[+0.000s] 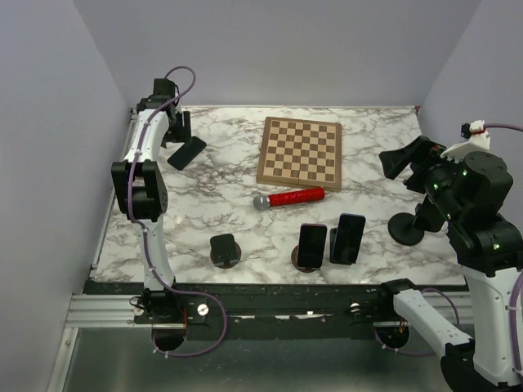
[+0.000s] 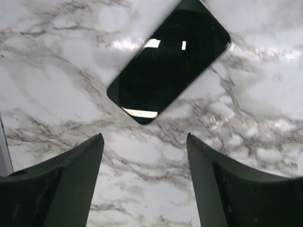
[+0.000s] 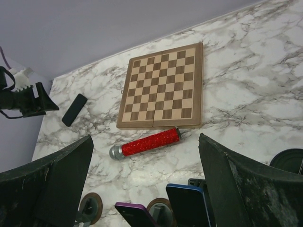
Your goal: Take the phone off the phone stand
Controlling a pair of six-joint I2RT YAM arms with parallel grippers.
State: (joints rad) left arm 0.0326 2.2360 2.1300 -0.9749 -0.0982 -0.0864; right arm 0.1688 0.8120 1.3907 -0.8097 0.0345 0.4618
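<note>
You've got the marbled desk (image 1: 376, 131) filling the view, and your left arm (image 1: 145, 188) is stretched all the way up its left edge to the far-left corner. Your right arm (image 1: 478, 212) is folded high over the right edge, well away from the action. The chessboard (image 1: 300, 152) lies open and flat near the middle of the far edge. Now the one you care about: the black phone (image 2: 168, 61) is lying flat, screen up, on the marble at that far-left corner, turned diagonally. Your left gripper (image 2: 144, 137) hangs right over it with the jaws parted and nothing between them, and the phone sits just beyond the fingertips, not touching either one. Your right gripper (image 3: 145, 138) is spread wide too, gripping nothing, looking down across the desk from the right. Near the centre, a red glitter tube (image 1: 290, 198) with a silver end lies just on the near side of the chessboard. Toward the near edge, a purple-edged phone (image 1: 311, 245) and a blue-edged phone (image 1: 348, 238) stand upright side by side in holders. To their left, a stand (image 1: 224, 249) on a round brown base sits on its own.
</note>
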